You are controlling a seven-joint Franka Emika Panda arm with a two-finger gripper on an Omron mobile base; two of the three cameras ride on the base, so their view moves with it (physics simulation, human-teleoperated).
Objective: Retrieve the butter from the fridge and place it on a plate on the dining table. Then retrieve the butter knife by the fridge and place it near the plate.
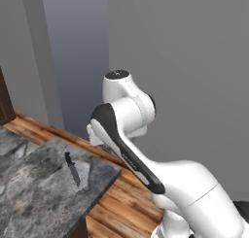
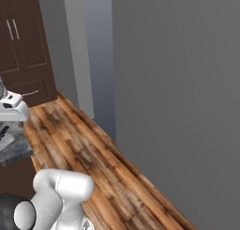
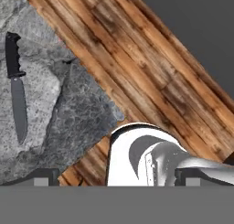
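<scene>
Butter knife (image 3: pixel 16 86) lies flat on the marbled stone counter (image 1: pixel 34 193) near its corner, ungrasped. Gripper (image 3: pixel 116 178) hangs above the counter corner, jaws spread wide, likely lining up the pick.

arm: folded, elbow raised, forearm angled down | hand (image 3: pixel 116 175): fingers spread wide, holding nothing

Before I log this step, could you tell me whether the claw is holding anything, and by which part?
Nothing is held. The claw is open, and the knife lies untouched on the stone counter.
</scene>
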